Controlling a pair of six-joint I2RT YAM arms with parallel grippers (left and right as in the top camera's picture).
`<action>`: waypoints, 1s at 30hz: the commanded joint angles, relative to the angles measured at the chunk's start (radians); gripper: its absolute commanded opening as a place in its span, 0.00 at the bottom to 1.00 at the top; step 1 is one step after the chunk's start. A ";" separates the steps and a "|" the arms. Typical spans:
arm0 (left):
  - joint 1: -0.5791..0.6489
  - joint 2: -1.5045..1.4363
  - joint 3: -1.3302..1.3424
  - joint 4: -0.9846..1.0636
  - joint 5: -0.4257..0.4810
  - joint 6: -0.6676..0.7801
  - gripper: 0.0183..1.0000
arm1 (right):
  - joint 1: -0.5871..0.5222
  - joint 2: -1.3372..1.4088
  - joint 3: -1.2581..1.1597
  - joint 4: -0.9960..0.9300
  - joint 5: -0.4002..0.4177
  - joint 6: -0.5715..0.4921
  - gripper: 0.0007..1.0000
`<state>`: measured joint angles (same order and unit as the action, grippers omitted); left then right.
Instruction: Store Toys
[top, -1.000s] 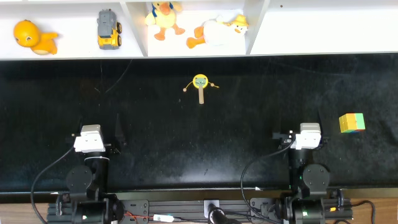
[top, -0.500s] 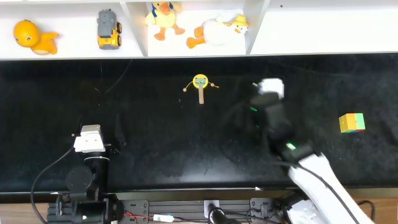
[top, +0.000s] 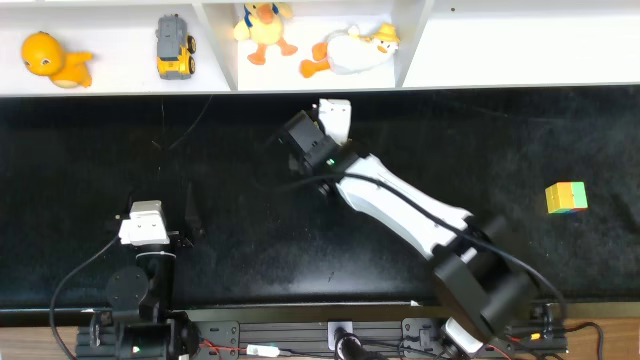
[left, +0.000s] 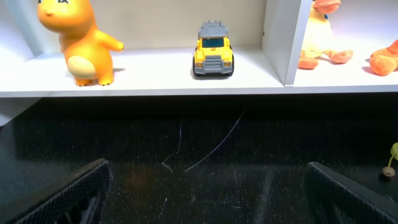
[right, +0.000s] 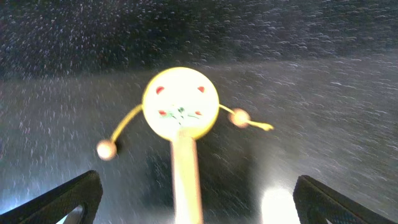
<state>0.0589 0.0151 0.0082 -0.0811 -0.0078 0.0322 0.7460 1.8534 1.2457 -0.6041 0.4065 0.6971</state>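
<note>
Plainly, the only marking to read is a little cat face drawn on the round yellow head of the rattle drum (right: 180, 102), which lies flat on the black worktop (top: 250, 200) with its handle below the fingers of the right pincer (right: 198, 193). That pincer is spread wide, its fingers still above the toy; how near the tips are to the surface is hard to judge. The right arm (top: 400, 205) stretches diagonally across the middle towards the white shelf (top: 500, 60). The left arm (top: 140, 285) sits folded at its base, its left pincer (left: 205, 190) also wide and facing the shelf. On the shelf stand an orange figure (left: 78, 40), a yellow truck (left: 213, 50), a yellow plush duck (top: 264, 28) and a white plush duck (top: 350, 50). A coloured cube (top: 565, 197) rests far to the right.
</note>
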 joint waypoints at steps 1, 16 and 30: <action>-0.002 -0.012 0.000 -0.003 0.014 -0.006 1.00 | 0.000 0.069 0.082 -0.002 -0.018 0.050 1.00; -0.002 -0.012 0.000 -0.003 0.014 -0.006 1.00 | -0.031 0.116 0.092 -0.146 -0.091 0.087 0.86; -0.002 -0.012 0.000 -0.003 0.014 -0.006 1.00 | -0.039 0.089 0.090 -0.154 -0.077 0.079 0.05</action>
<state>0.0589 0.0151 0.0082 -0.0811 -0.0078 0.0322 0.7090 1.9602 1.3148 -0.7551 0.3214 0.7799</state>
